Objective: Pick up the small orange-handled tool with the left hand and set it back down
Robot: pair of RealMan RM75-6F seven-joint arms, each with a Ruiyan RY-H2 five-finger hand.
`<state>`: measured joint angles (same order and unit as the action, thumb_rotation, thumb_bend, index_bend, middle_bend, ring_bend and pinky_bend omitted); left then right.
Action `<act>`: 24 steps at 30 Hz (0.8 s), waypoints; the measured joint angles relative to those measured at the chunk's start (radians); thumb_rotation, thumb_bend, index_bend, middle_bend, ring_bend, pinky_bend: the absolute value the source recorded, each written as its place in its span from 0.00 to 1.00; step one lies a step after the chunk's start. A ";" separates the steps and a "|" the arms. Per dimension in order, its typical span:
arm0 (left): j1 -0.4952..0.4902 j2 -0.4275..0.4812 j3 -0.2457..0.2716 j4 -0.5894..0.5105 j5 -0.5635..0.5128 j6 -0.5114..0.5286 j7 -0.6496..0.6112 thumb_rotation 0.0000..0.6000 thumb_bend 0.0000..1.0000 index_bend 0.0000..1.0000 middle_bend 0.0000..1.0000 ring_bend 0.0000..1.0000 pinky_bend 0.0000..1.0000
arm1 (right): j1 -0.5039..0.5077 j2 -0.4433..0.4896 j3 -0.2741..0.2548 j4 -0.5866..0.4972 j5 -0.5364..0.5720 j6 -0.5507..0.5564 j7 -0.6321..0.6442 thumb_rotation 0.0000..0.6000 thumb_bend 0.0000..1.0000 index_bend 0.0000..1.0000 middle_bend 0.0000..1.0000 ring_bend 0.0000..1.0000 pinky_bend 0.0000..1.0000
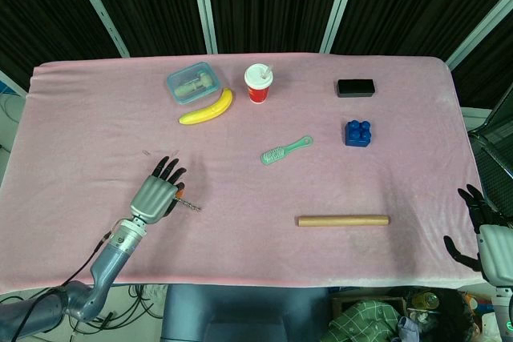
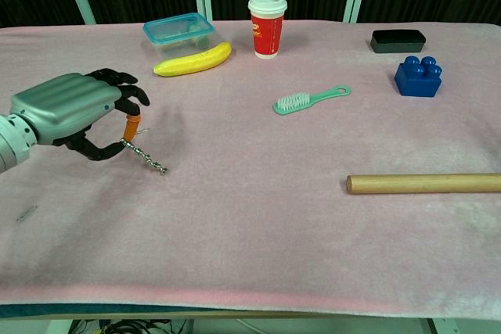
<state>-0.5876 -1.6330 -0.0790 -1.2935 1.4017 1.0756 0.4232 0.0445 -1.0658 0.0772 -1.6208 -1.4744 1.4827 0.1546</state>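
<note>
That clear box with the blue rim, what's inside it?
Inside the clear box, the head view shows a pale, roundish object lying on the bottom. The plastic blurs it, so I cannot tell what it is. The chest view shows its lid and side.
</note>
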 measured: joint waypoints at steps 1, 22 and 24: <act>-0.003 0.009 -0.002 -0.010 0.001 -0.001 0.009 1.00 0.41 0.58 0.19 0.00 0.00 | 0.000 0.000 0.000 0.000 0.000 0.000 -0.001 1.00 0.27 0.00 0.00 0.15 0.23; -0.124 0.224 -0.094 -0.223 -0.101 -0.103 0.336 1.00 0.41 0.58 0.19 0.00 0.00 | -0.003 0.000 0.001 -0.008 0.003 0.003 -0.004 1.00 0.27 0.00 0.00 0.15 0.23; -0.146 0.227 -0.098 -0.217 -0.120 -0.131 0.368 1.00 0.41 0.58 0.19 0.00 0.00 | -0.002 0.000 0.001 -0.007 0.003 0.003 -0.006 1.00 0.27 0.00 0.00 0.15 0.23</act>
<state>-0.7333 -1.4061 -0.1771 -1.5101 1.2820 0.9451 0.7913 0.0421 -1.0659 0.0781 -1.6274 -1.4715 1.4861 0.1491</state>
